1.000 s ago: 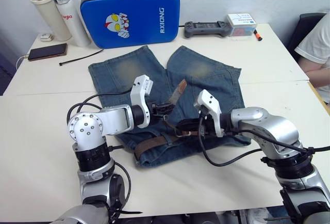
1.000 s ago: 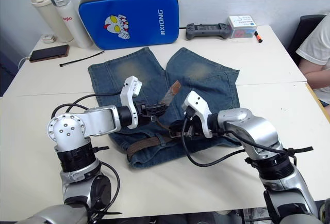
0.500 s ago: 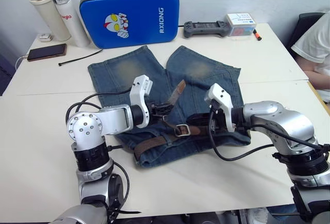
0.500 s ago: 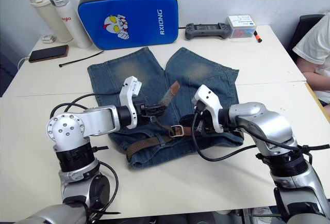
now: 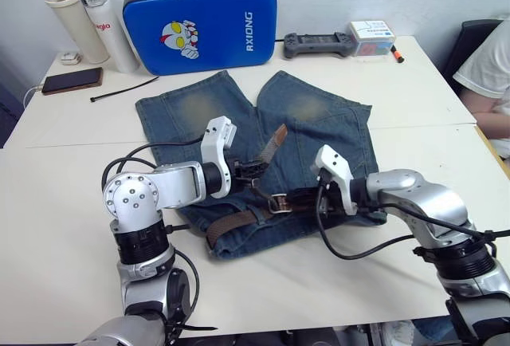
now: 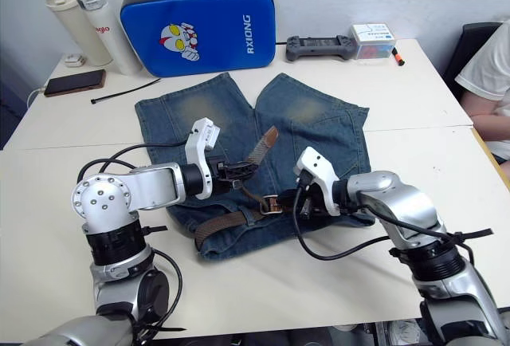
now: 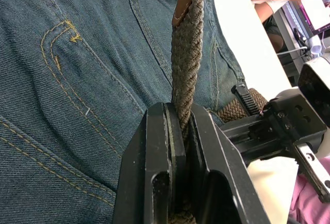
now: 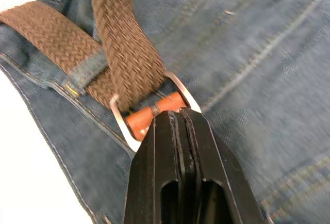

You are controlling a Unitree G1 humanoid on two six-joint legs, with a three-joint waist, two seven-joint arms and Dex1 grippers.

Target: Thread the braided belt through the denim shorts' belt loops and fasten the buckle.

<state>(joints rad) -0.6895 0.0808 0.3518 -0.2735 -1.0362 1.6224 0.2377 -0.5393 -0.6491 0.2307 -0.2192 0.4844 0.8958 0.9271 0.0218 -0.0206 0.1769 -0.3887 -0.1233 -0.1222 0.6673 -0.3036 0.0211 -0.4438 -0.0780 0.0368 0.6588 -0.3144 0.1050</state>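
Shorts, the denim shorts (image 5: 263, 155), lie mid-table with bare tabletop at 6, 3 and 9 o'clock. Left gripper (image 5: 253, 169) pinches the braided belt (image 7: 185, 64), its leather tip rising toward 12. Right gripper (image 8: 178, 118), fingers closed, is at the buckle (image 8: 154, 113), through which the woven strap passes, at the waistband.

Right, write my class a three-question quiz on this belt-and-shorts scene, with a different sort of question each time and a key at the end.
1. True or false: the belt tip lies flat on the shorts.
2. The left gripper is: A) open above the table B) shut on the belt C) shut on a bottle
3. Fill in: the right gripper sits at the silver ____.

Key: 1 false, the tip is raised above the shorts; 2 B; 3 buckle.
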